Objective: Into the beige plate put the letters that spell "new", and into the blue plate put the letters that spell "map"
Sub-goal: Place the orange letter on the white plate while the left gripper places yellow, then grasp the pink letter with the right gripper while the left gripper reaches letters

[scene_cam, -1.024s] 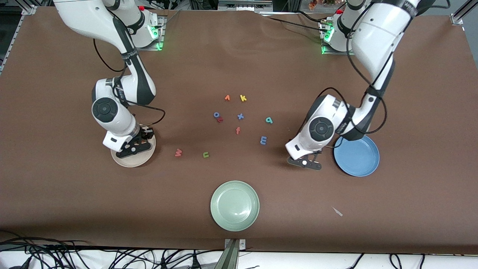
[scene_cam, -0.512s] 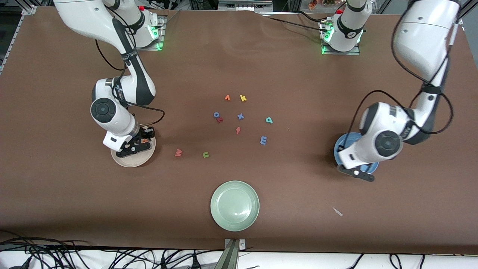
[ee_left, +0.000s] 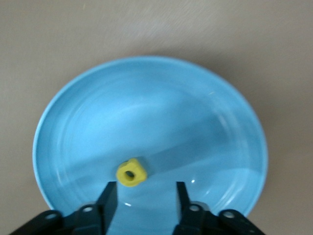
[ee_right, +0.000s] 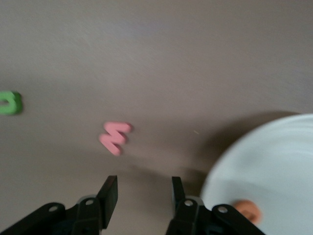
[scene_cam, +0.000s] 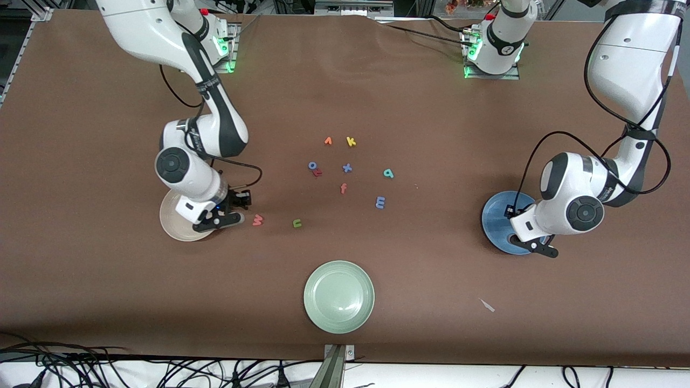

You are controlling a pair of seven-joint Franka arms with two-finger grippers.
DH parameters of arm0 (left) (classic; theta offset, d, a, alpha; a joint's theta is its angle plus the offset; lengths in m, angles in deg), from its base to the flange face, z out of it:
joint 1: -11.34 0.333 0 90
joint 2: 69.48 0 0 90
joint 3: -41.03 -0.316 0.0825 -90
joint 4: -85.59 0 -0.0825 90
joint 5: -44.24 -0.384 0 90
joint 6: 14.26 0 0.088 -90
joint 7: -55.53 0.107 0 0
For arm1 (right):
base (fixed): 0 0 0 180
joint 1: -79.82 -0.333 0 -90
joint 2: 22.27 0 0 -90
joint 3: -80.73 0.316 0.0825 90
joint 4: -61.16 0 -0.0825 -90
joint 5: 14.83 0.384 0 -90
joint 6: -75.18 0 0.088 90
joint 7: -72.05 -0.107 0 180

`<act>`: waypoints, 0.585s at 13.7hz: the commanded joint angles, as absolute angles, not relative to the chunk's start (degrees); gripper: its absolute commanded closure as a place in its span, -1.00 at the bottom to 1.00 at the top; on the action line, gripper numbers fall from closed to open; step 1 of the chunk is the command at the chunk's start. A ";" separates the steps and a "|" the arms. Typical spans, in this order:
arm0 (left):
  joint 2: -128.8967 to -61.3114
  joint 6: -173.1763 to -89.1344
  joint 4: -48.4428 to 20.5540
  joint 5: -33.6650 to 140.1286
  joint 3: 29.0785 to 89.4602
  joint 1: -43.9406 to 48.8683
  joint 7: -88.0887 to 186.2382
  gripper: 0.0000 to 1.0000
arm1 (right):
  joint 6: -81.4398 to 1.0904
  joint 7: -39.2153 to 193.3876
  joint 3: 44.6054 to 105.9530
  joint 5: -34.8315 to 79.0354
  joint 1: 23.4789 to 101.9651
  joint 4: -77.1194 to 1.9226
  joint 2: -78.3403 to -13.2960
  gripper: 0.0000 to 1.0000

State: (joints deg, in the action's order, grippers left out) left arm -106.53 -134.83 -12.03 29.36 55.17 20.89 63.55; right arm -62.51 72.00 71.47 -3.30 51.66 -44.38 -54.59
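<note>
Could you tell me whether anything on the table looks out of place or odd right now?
One thing: a small pale scrap lies on the bare table mat, nearer the front camera than the blue plate. It is no letter and looks like stray debris. The loose letters are simply unsorted.

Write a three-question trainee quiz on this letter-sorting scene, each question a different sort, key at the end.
1. True or false: the yellow "p" lies in the blue plate.
2. Multiple choice: which letter is in the beige plate? A) green "n" B) orange "e" C) salmon-red "w"
3. Fill in: the open right gripper hangs over the table beside the beige plate, heading toward the salmon-red ___.

Key: 1 true. 2 B, the orange "e". 3 "w". The open left gripper is over the blue plate.
</note>
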 commanded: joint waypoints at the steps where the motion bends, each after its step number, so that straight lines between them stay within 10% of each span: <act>1: -103.77 -134.40 -11.97 28.59 58.25 20.74 63.00 -1.00 | -62.28 66.62 72.29 -2.26 50.47 -36.95 -60.05 -0.05; 8: -102.09 -133.08 -13.81 28.24 70.38 17.68 37.37 -1.00 | -62.28 64.41 72.20 -3.23 50.20 -33.32 -63.92 -0.05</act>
